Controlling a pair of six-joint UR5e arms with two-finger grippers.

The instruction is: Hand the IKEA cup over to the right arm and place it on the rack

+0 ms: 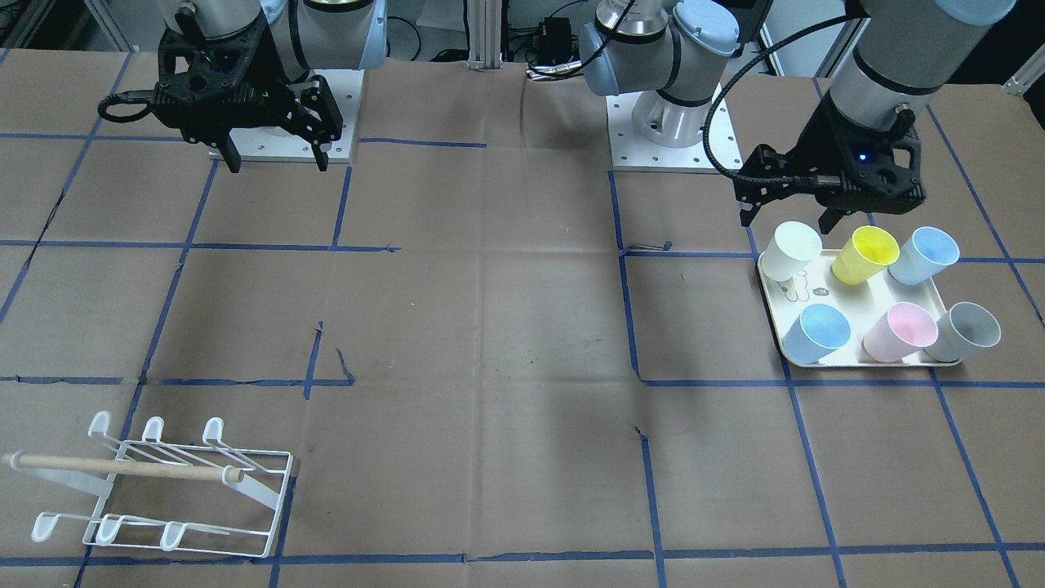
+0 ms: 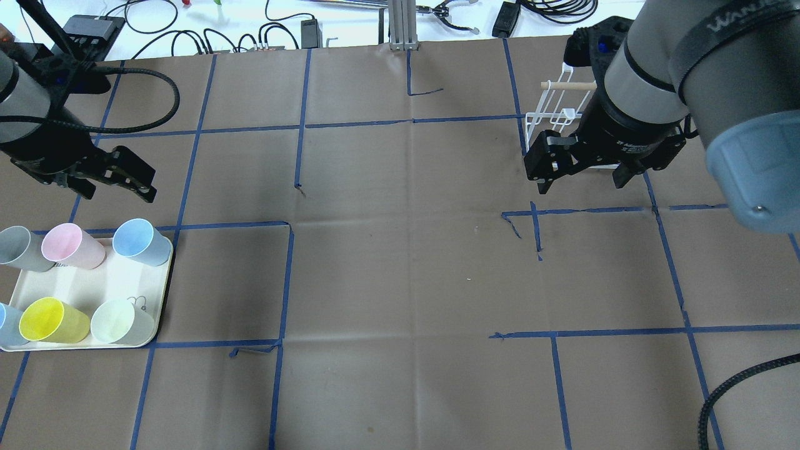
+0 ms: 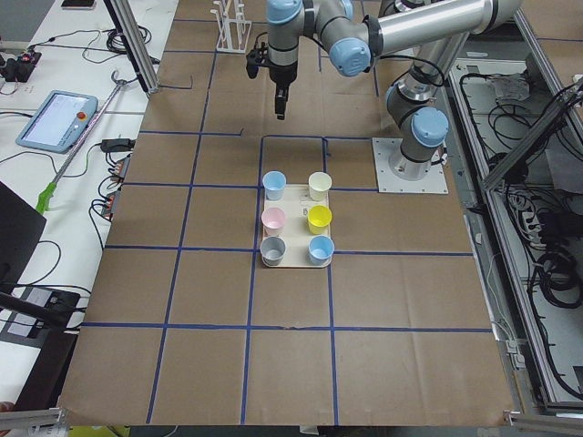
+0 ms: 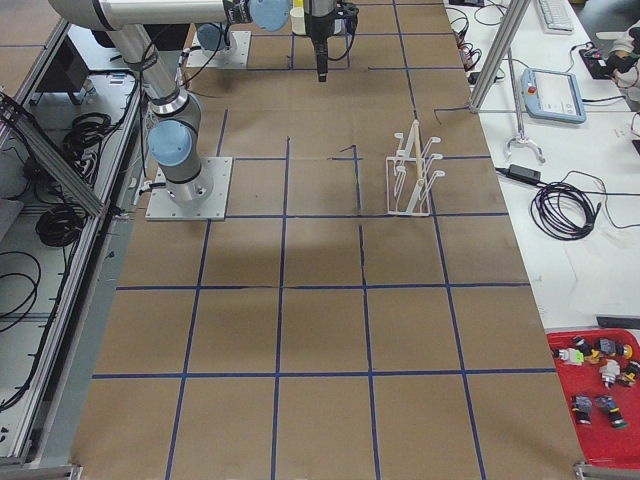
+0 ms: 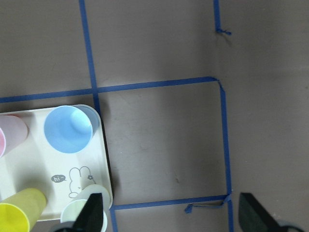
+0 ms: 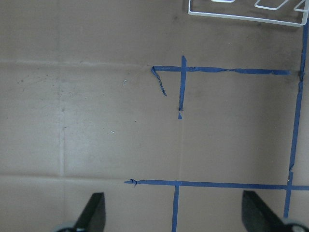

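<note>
**A:** What are the cups like?

**B:** Smooth, matte, tapered tumblers, six in all: white cup (image 1: 792,249), yellow cup (image 1: 864,255), blue cup (image 1: 922,255), second blue cup (image 1: 816,333), pink cup (image 1: 900,331) and grey cup (image 1: 963,331). Each stands upright, mouth up, with its long axis vertical. They stand in two rows of three on the cream tray (image 1: 845,300), a round-cornered rectangle with a small animal line drawing. I cannot tell which one is meant.

**A:** And the rack?

**B:** The rack (image 1: 258,492) is thin white wire with rounded hook tips. It sits at the far corner on the robot's right, well apart from the tray. Its pale wooden dowel (image 1: 122,467) lies level, along the surface's length.

**A:** The tools?

**B:** The left tool (image 2: 122,197) hangs beside the tray, toward the table's middle, fingers spread, nothing between them. The right tool (image 1: 277,163) hovers over the paper, likewise parted and empty.

**A:** The surface?

**B:** Creased brown paper, gridded with blue tape that is torn in spots. White benches with cables run alongside.
</note>
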